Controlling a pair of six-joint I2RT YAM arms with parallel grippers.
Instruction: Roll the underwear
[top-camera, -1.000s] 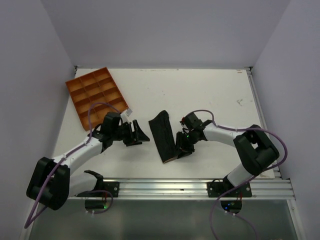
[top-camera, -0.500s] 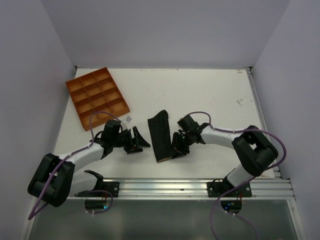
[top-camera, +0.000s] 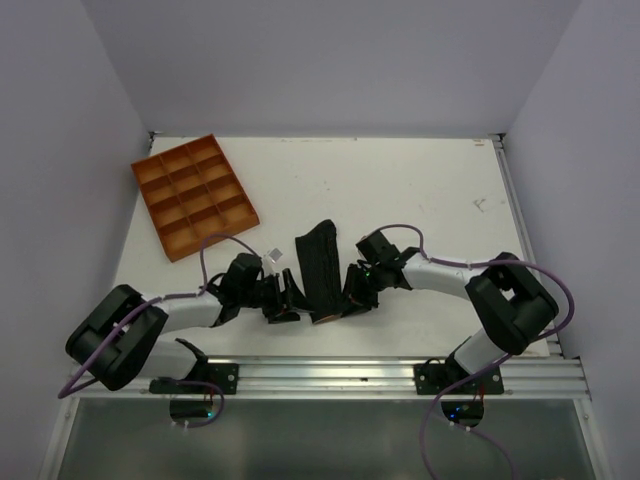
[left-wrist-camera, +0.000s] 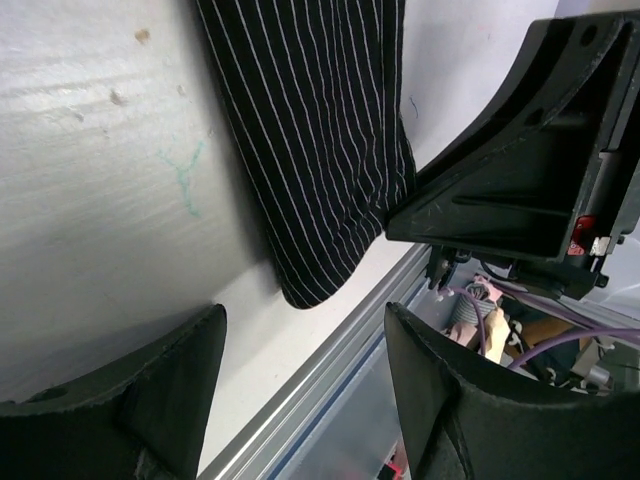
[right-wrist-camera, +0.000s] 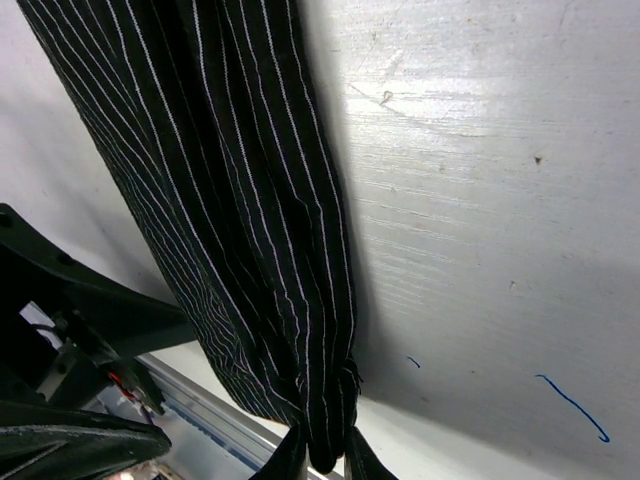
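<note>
1. Your left gripper (top-camera: 288, 300) has swung in from the open counter (top-camera: 420, 190) over the last second. It now sits just beside the near-left end of the underwear (top-camera: 320, 265). Its jaws are spread wide, and in the left wrist view the strip's near end lies ahead of the gap between the fingers (left-wrist-camera: 120, 400), not yet inside it.
2. Your right gripper (top-camera: 352, 292) has edged a little leftward and the strip's near end has shifted with it. Its jaws are pinched narrow on the near-right corner of the fabric, as the right wrist view shows.
3. What this likely means for you: both arms are now at the same end, so the rolling can start from there once the left side has its corner. No roll is formed yet.
4. The underwear lies flat on the counter as a narrow folded strip between the two arms, running away from the bases. It is black with fine pale pinstripes, slightly creased along its length, with a thin reddish-brown edge at the near end.
</note>
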